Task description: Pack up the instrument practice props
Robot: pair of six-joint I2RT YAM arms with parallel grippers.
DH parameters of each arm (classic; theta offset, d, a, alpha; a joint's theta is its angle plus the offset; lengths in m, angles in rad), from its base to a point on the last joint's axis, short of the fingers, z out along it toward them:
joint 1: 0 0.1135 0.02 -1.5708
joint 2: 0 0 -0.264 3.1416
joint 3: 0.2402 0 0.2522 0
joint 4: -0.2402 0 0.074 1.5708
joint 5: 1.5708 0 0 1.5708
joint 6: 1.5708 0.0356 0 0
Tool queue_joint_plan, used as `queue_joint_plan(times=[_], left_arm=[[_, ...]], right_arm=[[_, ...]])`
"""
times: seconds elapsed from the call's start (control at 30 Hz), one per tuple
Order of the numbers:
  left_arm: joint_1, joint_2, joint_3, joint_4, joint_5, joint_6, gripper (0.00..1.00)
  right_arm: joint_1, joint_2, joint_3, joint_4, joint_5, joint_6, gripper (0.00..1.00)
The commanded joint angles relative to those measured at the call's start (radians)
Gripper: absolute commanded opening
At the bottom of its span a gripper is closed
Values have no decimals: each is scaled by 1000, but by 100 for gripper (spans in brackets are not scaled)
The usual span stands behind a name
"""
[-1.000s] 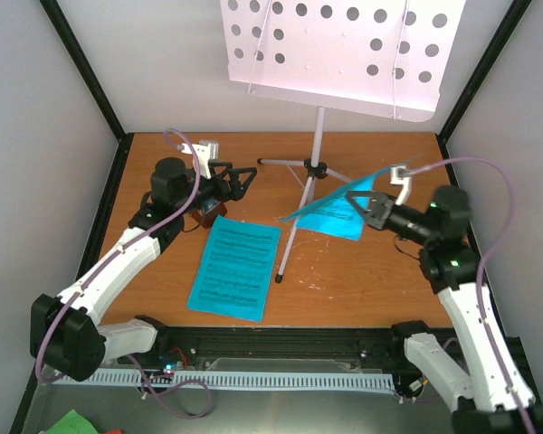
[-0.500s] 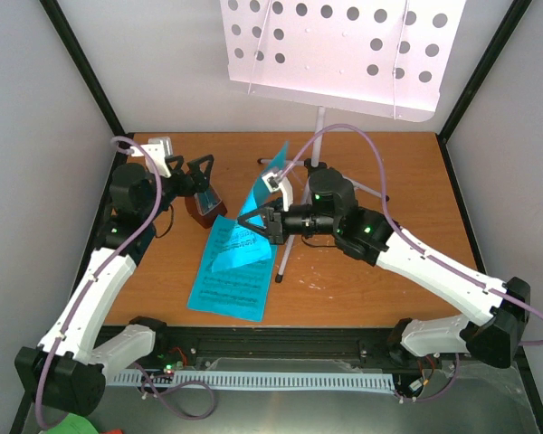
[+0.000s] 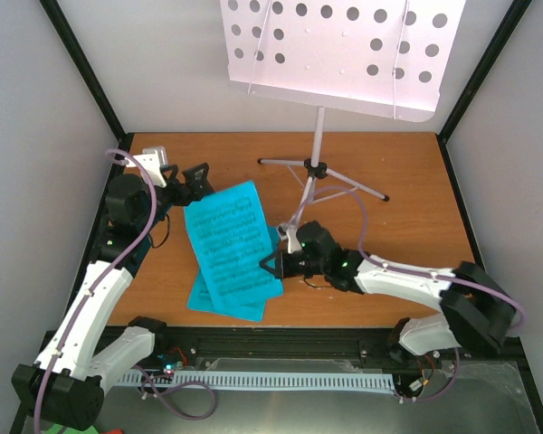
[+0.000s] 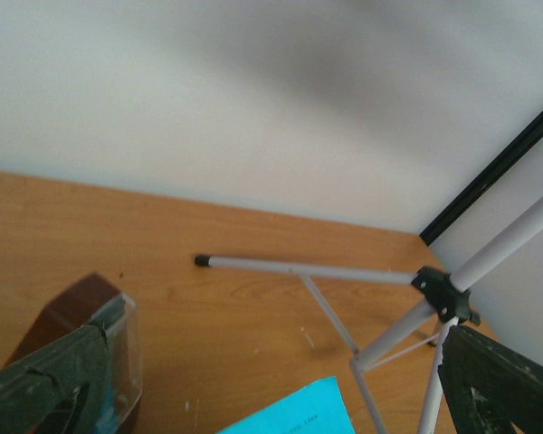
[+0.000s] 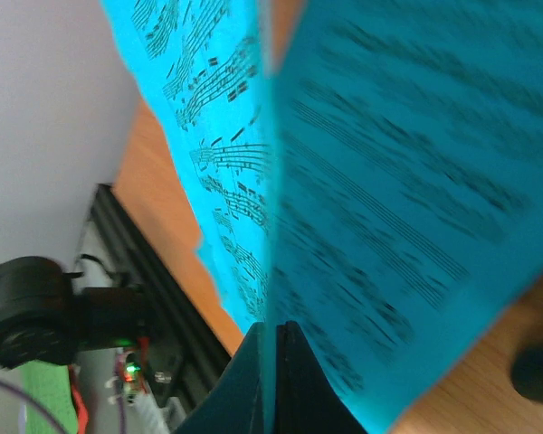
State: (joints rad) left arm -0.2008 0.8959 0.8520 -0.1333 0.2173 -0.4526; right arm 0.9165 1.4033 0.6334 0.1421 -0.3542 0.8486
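While the right tool (image 3: 270,265) pinches one of two cyan pages (image 3: 228,242) over the other on the worktop (image 3: 407,235), the left tool (image 3: 195,178) gapes wide beside one metronome (image 4: 80,309); one music stand (image 3: 318,136) rises behind.

2 cyan pages (image 3: 231,242), apparently overlapping.

Two cyan pages (image 3: 228,242); one music stand (image 3: 330,77); apparently one metronome (image 4: 77,306), mostly hidden.
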Motion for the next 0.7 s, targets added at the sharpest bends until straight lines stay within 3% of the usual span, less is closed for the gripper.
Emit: queue_joint_plan(times=[0.0,0.3,0.43,0.47,0.57,0.67], left_arm=[[9,-40,-52,-20,33,-36,99],[9,-71,-61,-58,39,-25,100],[10,-64,-37,-79,32,-9,99],[9,-63,-24,-88,29,-3,100],[9,-65,8,-109,13,29,99],[9,-74,31,-127,-5,56,99]], right_arm=[[7,48,-47,168,46,181,3],[35,174,57,108,20,160,3],[38,140,74,67,62,130,11],[38,122,76,54,79,120,18],[37,46,77,7,140,85,60],[22,-19,64,-14,138,47,85]])
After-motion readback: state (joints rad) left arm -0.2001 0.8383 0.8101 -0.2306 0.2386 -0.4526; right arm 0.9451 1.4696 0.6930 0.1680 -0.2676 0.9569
